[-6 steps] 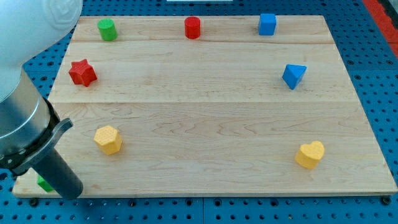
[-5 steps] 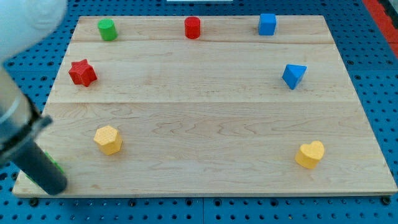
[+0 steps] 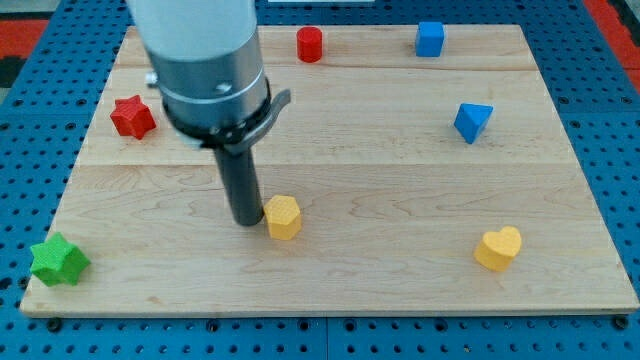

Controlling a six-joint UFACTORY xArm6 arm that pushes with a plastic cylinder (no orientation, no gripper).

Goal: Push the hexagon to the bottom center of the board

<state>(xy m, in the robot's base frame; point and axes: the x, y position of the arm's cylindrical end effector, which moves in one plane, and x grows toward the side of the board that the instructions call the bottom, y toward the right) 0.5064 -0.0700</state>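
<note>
The yellow hexagon point(image 3: 284, 216) lies on the wooden board point(image 3: 400, 270), a little left of the board's middle and in its lower half. My tip point(image 3: 246, 221) rests on the board right against the hexagon's left side. The dark rod rises from there to the grey arm body, which hides the board's top left part.
A yellow heart point(image 3: 498, 248) lies at the lower right. A green star point(image 3: 58, 261) sits in the bottom left corner. A red star point(image 3: 131, 117) is at the left. A red cylinder point(image 3: 310, 44), a blue cube point(image 3: 430, 38) and a blue triangular block point(image 3: 472, 121) are toward the top and right.
My tip has swung from the bottom left corner to the hexagon's left side. The hexagon has moved right by about a sixth of the board. The green star is uncovered; the green cylinder is hidden.
</note>
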